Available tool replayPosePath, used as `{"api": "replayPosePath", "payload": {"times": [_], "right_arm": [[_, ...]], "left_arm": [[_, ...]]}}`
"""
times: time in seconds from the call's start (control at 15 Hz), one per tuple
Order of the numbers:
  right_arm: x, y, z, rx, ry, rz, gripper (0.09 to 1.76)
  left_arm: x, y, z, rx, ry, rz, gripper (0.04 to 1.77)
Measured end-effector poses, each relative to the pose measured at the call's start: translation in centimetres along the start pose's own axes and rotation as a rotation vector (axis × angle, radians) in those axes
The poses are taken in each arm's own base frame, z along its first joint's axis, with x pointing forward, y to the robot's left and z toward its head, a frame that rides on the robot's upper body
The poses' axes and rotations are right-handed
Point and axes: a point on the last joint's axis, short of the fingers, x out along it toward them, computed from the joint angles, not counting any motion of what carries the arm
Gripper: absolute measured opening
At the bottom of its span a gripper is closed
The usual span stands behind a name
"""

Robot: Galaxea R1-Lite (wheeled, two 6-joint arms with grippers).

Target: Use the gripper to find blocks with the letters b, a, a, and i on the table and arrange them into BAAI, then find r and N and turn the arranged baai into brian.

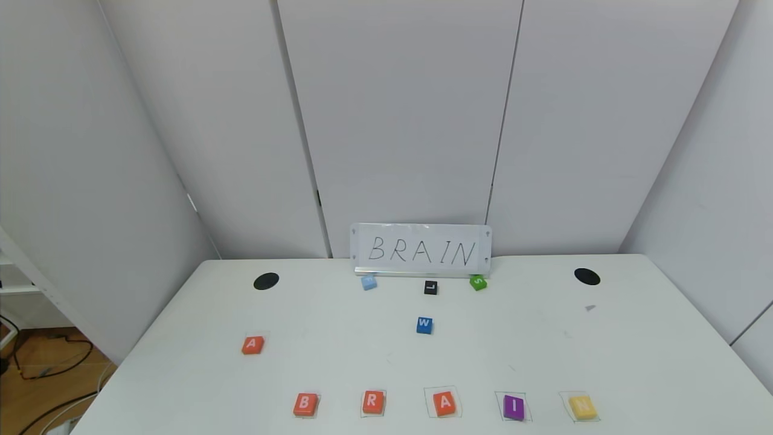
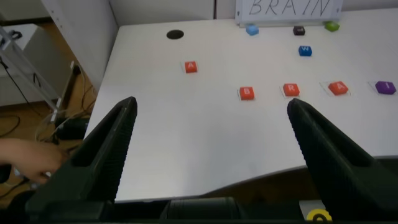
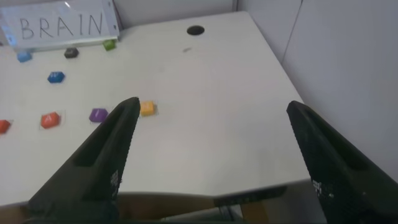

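Note:
Near the front edge of the white table (image 1: 604,338) lies a row of blocks: orange B (image 1: 305,404), orange R (image 1: 373,402), orange A (image 1: 445,403), purple I (image 1: 514,406) and yellow N (image 1: 583,407). A second orange A (image 1: 252,345) lies apart at the left. Neither gripper shows in the head view. My left gripper (image 2: 211,109) is open and empty, held back off the table's front left edge; the left wrist view shows B (image 2: 247,93), R (image 2: 290,89) and the spare A (image 2: 191,67). My right gripper (image 3: 211,112) is open and empty off the front right edge; N (image 3: 147,109) and I (image 3: 98,115) lie ahead of it.
A card reading BRAIN (image 1: 421,250) stands at the table's back. Before it lie a light-blue block (image 1: 369,282), a black L block (image 1: 430,287), a green S block (image 1: 477,282) and a blue W block (image 1: 424,325). Two black holes (image 1: 266,281) (image 1: 587,277) mark the back corners.

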Motion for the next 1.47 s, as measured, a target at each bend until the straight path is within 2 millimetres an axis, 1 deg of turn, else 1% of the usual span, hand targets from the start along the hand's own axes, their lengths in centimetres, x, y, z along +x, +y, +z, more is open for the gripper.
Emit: {"api": "replayPosePath", "payload": {"times": [0.13, 0.27, 0.47, 0.53, 0.6, 0.73, 0.87, 1.2, 1.47], "right_arm": [[1.4, 0.2, 0.0, -0.035, -0.103, 0.025, 1.70], [3.2, 0.4, -0.5, -0.080, -0.205, 0.034, 1.70], [5.6, 0.6, -2.7, -0.138, -0.294, 0.047, 1.70], [6.0, 0.7, -3.2, -0.155, -0.305, 0.079, 1.70], [6.3, 0.7, -4.0, -0.169, -0.269, 0.114, 1.71], [6.7, 0.7, -5.0, -0.175, -0.199, 0.152, 1.71], [6.8, 0.7, -5.8, -0.160, -0.124, 0.173, 1.71], [6.8, 0.7, -5.8, -0.133, -0.122, 0.185, 1.71], [6.8, 0.7, -5.7, -0.130, -0.127, 0.184, 1.71]], "left_arm": [[1.4, 0.0, 0.1, 0.005, -0.080, 0.005, 1.72], [3.1, 0.1, -0.3, 0.010, -0.157, 0.011, 1.72], [5.5, 0.2, -2.0, 0.014, -0.215, 0.016, 1.72], [6.2, 0.2, -2.6, 0.016, -0.223, 0.018, 1.72], [6.8, 0.2, -3.3, 0.018, -0.224, 0.018, 1.72], [7.7, 0.2, -4.7, 0.031, -0.213, 0.022, 1.72], [8.2, 0.2, -6.1, 0.030, -0.132, 0.022, 1.72], [8.3, 0.2, -6.4, 0.023, -0.114, 0.017, 1.72], [8.3, 0.2, -6.4, -0.031, -0.119, 0.037, 1.72]]}}
